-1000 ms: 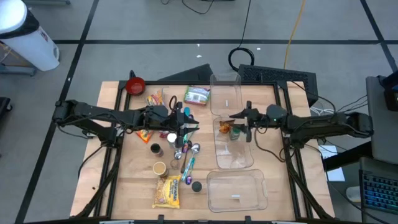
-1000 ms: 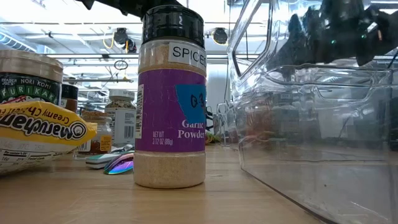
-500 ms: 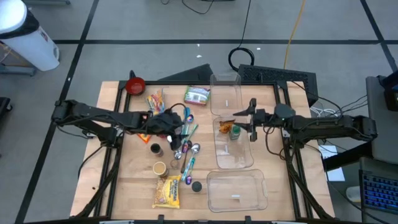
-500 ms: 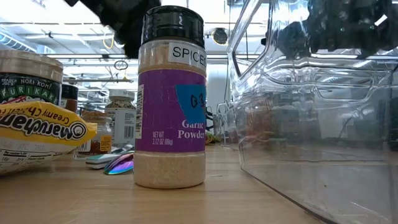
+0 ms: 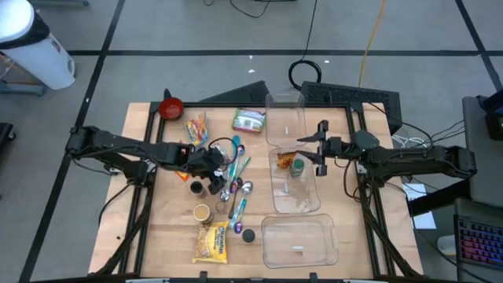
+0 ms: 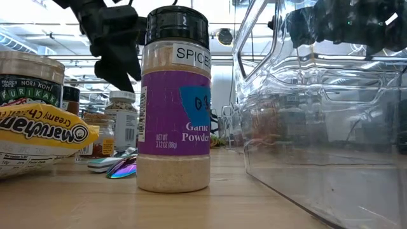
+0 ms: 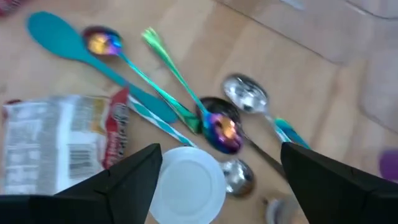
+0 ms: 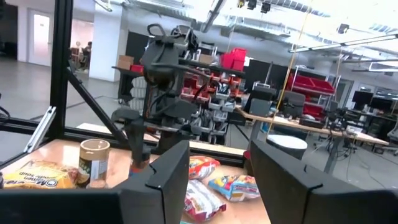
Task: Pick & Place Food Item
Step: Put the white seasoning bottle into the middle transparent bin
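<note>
Two arms, left tool [image 7: 214, 168] wide over white lid [image 7: 188, 182], spoons beside it, right tool's [image 5: 317, 149] state untellable

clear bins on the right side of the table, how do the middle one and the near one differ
The middle bin holds a food item; the near bin holds no food. The middle bin runs lengthwise away from the table's front edge; the near bin lies crosswise. The right gripper hangs over the middle bin's rim; nothing hangs over the near bin. Both are clear plastic, without lids.
</note>
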{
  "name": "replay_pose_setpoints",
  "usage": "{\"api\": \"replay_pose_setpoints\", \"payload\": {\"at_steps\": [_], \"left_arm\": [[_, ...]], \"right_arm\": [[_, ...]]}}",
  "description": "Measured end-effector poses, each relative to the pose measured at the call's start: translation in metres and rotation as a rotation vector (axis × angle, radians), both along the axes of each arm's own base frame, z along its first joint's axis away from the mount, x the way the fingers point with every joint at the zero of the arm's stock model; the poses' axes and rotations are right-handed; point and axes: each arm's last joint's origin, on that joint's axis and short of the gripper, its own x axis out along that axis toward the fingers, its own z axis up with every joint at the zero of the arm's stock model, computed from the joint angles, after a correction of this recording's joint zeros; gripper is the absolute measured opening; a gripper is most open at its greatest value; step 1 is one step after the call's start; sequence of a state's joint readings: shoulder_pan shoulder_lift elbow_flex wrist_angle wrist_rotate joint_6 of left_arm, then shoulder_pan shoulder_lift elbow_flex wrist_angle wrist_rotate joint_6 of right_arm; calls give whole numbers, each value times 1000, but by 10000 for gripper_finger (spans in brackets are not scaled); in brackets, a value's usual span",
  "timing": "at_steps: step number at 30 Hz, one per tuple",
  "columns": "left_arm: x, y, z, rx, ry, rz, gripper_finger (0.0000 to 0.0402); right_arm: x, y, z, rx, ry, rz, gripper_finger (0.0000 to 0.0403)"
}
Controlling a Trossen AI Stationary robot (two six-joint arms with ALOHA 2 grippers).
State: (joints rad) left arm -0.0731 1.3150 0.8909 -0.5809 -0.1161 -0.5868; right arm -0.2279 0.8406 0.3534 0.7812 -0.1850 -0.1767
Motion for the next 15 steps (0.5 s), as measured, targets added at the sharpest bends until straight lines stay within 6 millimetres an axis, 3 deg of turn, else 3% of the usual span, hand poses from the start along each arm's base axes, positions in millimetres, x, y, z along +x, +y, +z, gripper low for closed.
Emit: {"api": "replay_pose_setpoints", "payload": {"at_steps": [15], "left_arm": [[-1,-3,4,-6,-1,-21,312]], "right_arm": [[1,0,-2,34,24,6,156]]}}
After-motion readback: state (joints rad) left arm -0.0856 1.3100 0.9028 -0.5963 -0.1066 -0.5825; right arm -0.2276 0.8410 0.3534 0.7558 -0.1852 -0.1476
